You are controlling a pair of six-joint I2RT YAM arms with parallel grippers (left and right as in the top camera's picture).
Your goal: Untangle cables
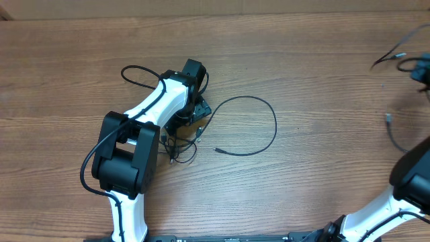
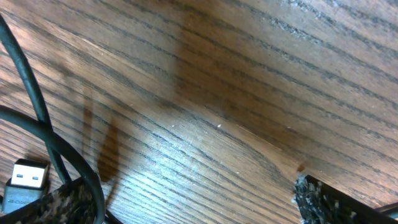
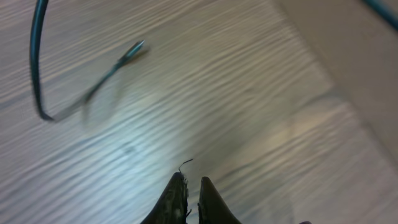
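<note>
The cables lie at mid-table. One thin black cord (image 1: pixel 269 111) sweeps in a wide loop, its plug tip (image 1: pixel 216 150) pointing left. A small tangle (image 1: pixel 178 144) sits beside the left arm. My left gripper (image 1: pixel 190 115) hovers low just above the tangle, open, with only bare wood between its fingertips (image 2: pixel 329 202). The left wrist view shows a black cord (image 2: pixel 37 112) and a pale USB plug (image 2: pixel 28 180) by the left finger. My right gripper (image 3: pixel 191 183) is shut with a thin cord between its fingers. It is blurred at the far right edge (image 1: pixel 422 70).
Another thin dark cord with a plug tip (image 1: pixel 389 119) shows near the right edge, and its blurred tip (image 3: pixel 135 47) appears in the right wrist view. The table's back edge (image 1: pixel 269 12) runs along the top. The right arm's base (image 1: pixel 303 236) stands at lower right.
</note>
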